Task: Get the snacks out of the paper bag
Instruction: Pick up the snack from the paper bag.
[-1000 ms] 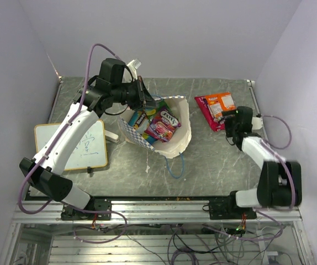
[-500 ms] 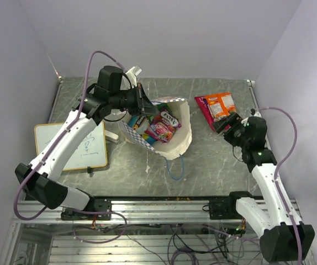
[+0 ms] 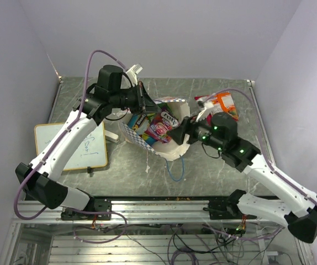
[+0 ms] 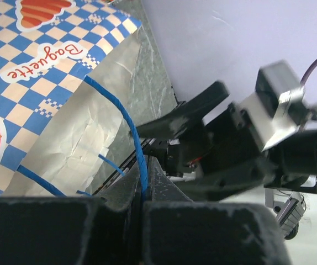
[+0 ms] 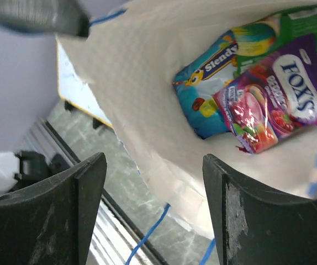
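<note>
The paper bag point(image 3: 172, 146) stands upright, mouth open upward. My left gripper point(image 3: 146, 103) is shut on its thin blue cord handle point(image 4: 138, 160) at the far rim; the checked outside point(image 4: 31, 72) shows in the left wrist view. My right gripper point(image 3: 181, 132) is open and empty at the bag's mouth point(image 5: 147, 110). Inside lie a magenta-pink packet point(image 5: 277, 91), a blue packet point(image 5: 211, 102) and a green packet point(image 5: 296, 25). A magenta packet and an orange packet point(image 3: 222, 103) lie on the table at the back right, partly hidden by the right arm.
A white writing board point(image 3: 86, 146) lies at the left of the table. The bag's other blue cord point(image 3: 175, 168) trails on the table toward the front rail point(image 3: 158, 207). Walls close in at the back and both sides.
My right arm has swung left from beside the two outside packets to the bag's mouth, gripper open. My left gripper has kept its hold on the handle, almost still.
</note>
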### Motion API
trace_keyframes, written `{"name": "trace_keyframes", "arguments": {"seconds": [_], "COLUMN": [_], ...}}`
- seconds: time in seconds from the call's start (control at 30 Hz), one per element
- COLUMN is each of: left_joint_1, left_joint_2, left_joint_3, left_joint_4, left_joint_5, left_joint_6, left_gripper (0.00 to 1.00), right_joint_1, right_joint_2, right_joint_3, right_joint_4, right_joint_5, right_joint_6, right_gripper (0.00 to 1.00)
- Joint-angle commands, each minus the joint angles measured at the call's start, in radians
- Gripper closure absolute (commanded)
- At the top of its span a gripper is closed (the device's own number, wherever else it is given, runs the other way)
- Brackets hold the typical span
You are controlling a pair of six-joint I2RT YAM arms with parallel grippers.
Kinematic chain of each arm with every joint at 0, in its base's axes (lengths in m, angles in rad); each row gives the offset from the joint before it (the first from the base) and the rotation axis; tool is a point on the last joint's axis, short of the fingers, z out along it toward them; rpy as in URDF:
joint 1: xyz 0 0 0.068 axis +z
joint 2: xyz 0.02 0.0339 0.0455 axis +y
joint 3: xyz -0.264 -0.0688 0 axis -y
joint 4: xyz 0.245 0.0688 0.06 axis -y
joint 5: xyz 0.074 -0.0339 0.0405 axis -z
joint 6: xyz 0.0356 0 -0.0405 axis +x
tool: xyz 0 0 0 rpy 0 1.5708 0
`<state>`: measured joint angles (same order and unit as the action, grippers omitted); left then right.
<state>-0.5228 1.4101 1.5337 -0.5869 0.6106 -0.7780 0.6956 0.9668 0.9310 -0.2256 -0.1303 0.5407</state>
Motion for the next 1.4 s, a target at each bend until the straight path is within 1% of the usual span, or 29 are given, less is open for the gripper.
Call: {"name": "trace_keyframes", "arguments": {"seconds": [0.0,0.07,0.1,0.2,0.3,0.43,0.5,0.57,0.73,0.83,0.9,0.97,1.03,1.13,1.2,1.27,1.37], "left_joint_1": [-0.009,-0.009,-0.009,-0.008,-0.009,-0.009,-0.010,-0.011,-0.011,-0.011,-0.011,-0.011,-0.012,-0.013,-0.013,-0.014,-0.016], "left_joint_2": [-0.024,-0.031,-0.034,-0.041,-0.045,-0.049,-0.052,-0.055,-0.059,-0.057,-0.055,-0.053,-0.050,-0.044,-0.039,-0.033,-0.025], "left_joint_3": [0.051,0.047,0.044,0.037,0.039,0.040,0.038,0.035,0.029,0.032,0.034,0.034,0.034,0.035,0.040,0.048,0.061], "left_joint_4": [0.044,0.053,0.060,0.082,0.104,0.128,0.133,0.129,0.113,0.099,0.094,0.091,0.090,0.085,0.082,0.078,0.068], "left_joint_5": [0.038,0.045,0.048,0.062,0.070,0.084,0.084,0.084,0.073,0.064,0.058,0.055,0.055,0.051,0.053,0.051,0.047], "left_joint_6": [-0.015,-0.020,-0.023,-0.031,-0.032,-0.035,-0.034,-0.031,-0.028,-0.023,-0.024,-0.025,-0.027,-0.030,-0.031,-0.030,-0.027], "left_gripper": [0.93,0.93,0.93,0.93,0.93,0.93,0.93,0.93,0.93,0.93,0.93,0.93,0.93,0.93,0.93,0.93,0.93], "right_joint_1": [0.155,0.225,0.249,0.273,0.272,0.272,0.273,0.273,0.272,0.271,0.270,0.266,0.262,0.259,0.259,0.259,0.259], "right_joint_2": [0.074,0.126,0.153,0.226,0.290,0.383,0.429,0.470,0.554,0.591,0.609,0.627,0.651,0.693,0.726,0.760,0.813], "right_joint_3": [0.006,0.013,0.012,-0.026,-0.079,-0.110,-0.122,-0.129,-0.121,-0.111,-0.119,-0.130,-0.133,-0.122,-0.101,-0.089,-0.068], "right_joint_4": [0.085,0.111,0.125,0.226,0.383,0.527,0.563,0.582,0.588,0.579,0.591,0.607,0.628,0.651,0.655,0.689,0.720], "right_joint_5": [0.172,0.226,0.285,0.431,0.532,0.620,0.628,0.601,0.534,0.528,0.530,0.525,0.532,0.525,0.518,0.557,0.597], "right_joint_6": [-0.269,-0.392,-0.441,-0.530,-0.549,-0.510,-0.507,-0.534,-0.669,-0.759,-0.806,-0.840,-0.869,-0.897,-0.911,-0.917,-0.940], "right_gripper": [0.31,0.31,0.31,0.31,0.30,0.30,0.29,0.29,0.29,0.35,0.42,0.45,0.44,0.38,0.35,0.33,0.33]}}
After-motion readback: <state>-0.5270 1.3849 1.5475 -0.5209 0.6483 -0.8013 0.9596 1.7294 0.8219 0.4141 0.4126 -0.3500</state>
